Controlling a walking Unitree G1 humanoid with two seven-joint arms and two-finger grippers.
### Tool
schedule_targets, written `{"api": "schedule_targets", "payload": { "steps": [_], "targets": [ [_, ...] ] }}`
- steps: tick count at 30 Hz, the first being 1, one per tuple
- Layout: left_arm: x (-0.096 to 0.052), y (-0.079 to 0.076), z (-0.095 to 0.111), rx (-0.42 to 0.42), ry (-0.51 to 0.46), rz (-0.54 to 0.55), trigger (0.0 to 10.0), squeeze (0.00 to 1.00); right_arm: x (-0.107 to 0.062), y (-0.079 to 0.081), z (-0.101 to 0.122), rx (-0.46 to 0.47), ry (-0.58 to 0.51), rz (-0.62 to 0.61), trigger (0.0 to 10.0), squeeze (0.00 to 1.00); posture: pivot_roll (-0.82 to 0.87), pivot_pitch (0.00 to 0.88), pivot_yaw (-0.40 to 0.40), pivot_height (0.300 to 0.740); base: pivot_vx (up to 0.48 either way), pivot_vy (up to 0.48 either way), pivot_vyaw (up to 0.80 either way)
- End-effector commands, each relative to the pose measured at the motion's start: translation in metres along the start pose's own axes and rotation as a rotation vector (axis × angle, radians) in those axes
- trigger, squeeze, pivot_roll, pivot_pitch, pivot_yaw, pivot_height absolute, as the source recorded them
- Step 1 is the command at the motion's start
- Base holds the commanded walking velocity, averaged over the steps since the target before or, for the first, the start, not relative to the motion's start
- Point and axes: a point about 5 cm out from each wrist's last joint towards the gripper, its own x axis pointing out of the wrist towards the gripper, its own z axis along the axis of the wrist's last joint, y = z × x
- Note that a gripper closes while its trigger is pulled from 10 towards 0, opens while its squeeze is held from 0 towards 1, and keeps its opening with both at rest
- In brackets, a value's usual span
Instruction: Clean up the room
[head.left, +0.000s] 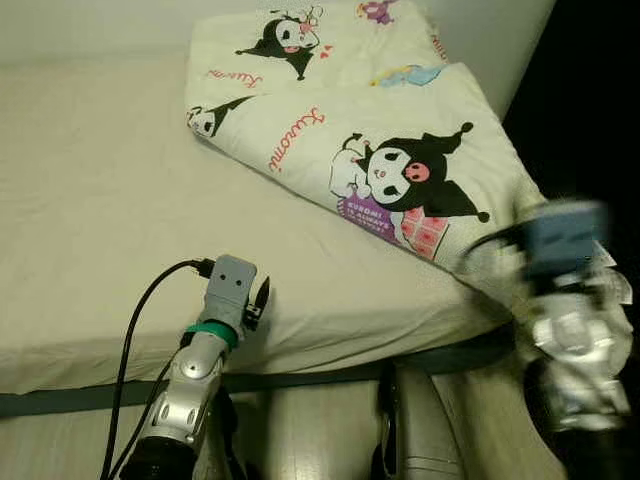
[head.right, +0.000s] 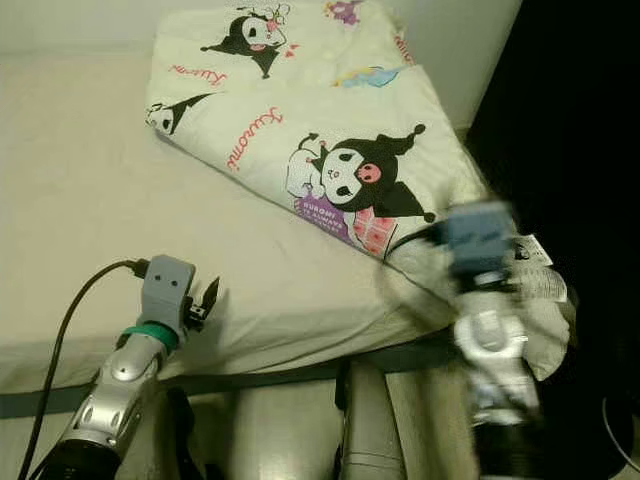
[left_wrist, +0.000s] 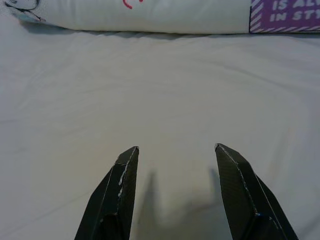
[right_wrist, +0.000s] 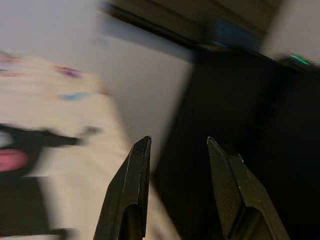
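Hovering over the bed (head.left: 100, 200), left gripper (left_wrist: 175, 155) fingers are parted, empty; right gripper (right_wrist: 175, 145) likewise, blurred. Folded Kuromi blanket (head.left: 400, 130) overhangs right edge; snagging risked.

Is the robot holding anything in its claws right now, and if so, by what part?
Nothing. The left gripper is open over the bare bed sheet; the right gripper is open in the air beside the folded blanket.

You have one folded quilt (head.left: 380, 130) on one bed (head.left: 90, 200), two grippers, left (left_wrist: 175, 192) and right (right_wrist: 175, 192), and two black cables (head.left: 140, 310); blur may hide smaller items.
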Motion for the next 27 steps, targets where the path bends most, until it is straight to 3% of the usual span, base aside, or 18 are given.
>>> {"api": "schedule_targets", "payload": {
  "steps": [1, 2, 3, 4, 5, 6, 7, 9, 10, 16, 19, 21, 26, 27],
  "targets": [
    [-0.001, -0.001, -0.003, 0.009, 0.016, -0.008, 10.0, 0.0, -0.009, -0.007, -0.019, 0.017, 0.099, -0.037, 10.0, 0.0, -0.15, 0.103, 0.089, 0.515, 0.0, 0.0, 0.0],
    [-0.001, -0.001, -0.003, 0.009, 0.016, -0.008, 10.0, 0.0, -0.009, -0.007, -0.019, 0.017, 0.099, -0.037, 10.0, 0.0, -0.15, 0.103, 0.089, 0.515, 0.0, 0.0, 0.0],
    [-0.001, 0.0, -0.002, 0.009, 0.015, -0.009, 10.0, 0.0, -0.015, -0.024, -0.036, 0.025, 0.178, -0.112, 10.0, 0.0, -0.15, 0.108, 0.099, 0.515, 0.0, 0.0, 0.0],
    [-0.001, 0.0, -0.002, 0.009, 0.015, -0.009, 10.0, 0.0, -0.015, -0.024, -0.036, 0.025, 0.178, -0.112, 10.0, 0.0, -0.15, 0.108, 0.099, 0.515, 0.0, 0.0, 0.0],
    [-0.001, 0.001, -0.002, 0.014, 0.016, -0.012, 10.0, 0.0, -0.018, -0.037, -0.052, 0.089, 0.253, -0.149, 10.0, 0.39, -0.15, 0.108, 0.107, 0.515, 0.0, 0.0, 0.0],
    [-0.001, 0.002, -0.002, 0.018, 0.016, -0.014, 10.0, 0.0, -0.02, -0.043, -0.061, 0.189, 0.294, -0.157, 10.0, 1.0, -0.15, 0.109, 0.109, 0.515, 0.0, 0.0, 0.0],
    [-0.001, 0.002, -0.002, 0.018, 0.016, -0.014, 10.0, 0.0, -0.02, -0.043, -0.061, 0.189, 0.294, -0.157, 10.0, 1.0, -0.15, 0.109, 0.109, 0.515, 0.0, 0.0, 0.0],
    [-0.001, 0.003, -0.002, 0.024, 0.018, -0.017, 10.0, 0.0, -0.014, -0.045, -0.066, 0.36, 0.319, -0.117, 10.0, 1.0, -0.14, 0.111, 0.114, 0.515, 0.0, 0.0, 0.0],
    [-0.001, 0.004, -0.002, 0.026, 0.018, -0.018, 10.0, 0.0, -0.01, -0.046, -0.066, 0.388, 0.32, -0.098, 10.0, 1.0, -0.14, 0.111, 0.114, 0.515, 0.0, 0.0, 0.0],
    [-0.003, 0.006, -0.001, 0.032, 0.019, -0.014, 10.0, 0.0, -0.001, -0.051, -0.074, 0.439, 0.369, -0.098, 10.0, 1.0, -0.12, 0.125, 0.117, 0.515, 0.0, 0.0, 0.0],
    [-0.005, 0.008, -0.002, 0.037, 0.022, -0.012, 10.0, 0.0, 0.004, -0.046, -0.074, 0.483, 0.362, -0.035, 10.0, 1.0, -0.11, 0.128, 0.117, 0.515, 0.0, 0.0, 0.0],
    [-0.01, 0.013, -0.004, 0.047, 0.029, -0.005, 10.0, 0.0, 0.008, -0.032, -0.078, 0.586, 0.399, 0.096, 10.0, 1.0, -0.09, 0.143, 0.118, 0.515, 0.0, 0.0, 0.0],
    [-0.01, 0.014, -0.004, 0.049, 0.03, -0.003, 10.0, 0.0, 0.009, -0.03, -0.08, 0.608, 0.412, 0.114, 10.0, 1.0, -0.09, 0.143, 0.118, 0.515, 0.0, 0.0, 0.0],
    [-0.011, 0.015, -0.004, 0.05, 0.031, -0.002, 10.0, 0.0, 0.009, -0.026, -0.082, 0.649, 0.43, 0.146, 10.0, 0.99, -0.08, 0.146, 0.121, 0.515, 0.0, 0.0, 0.0]
  ]
}}
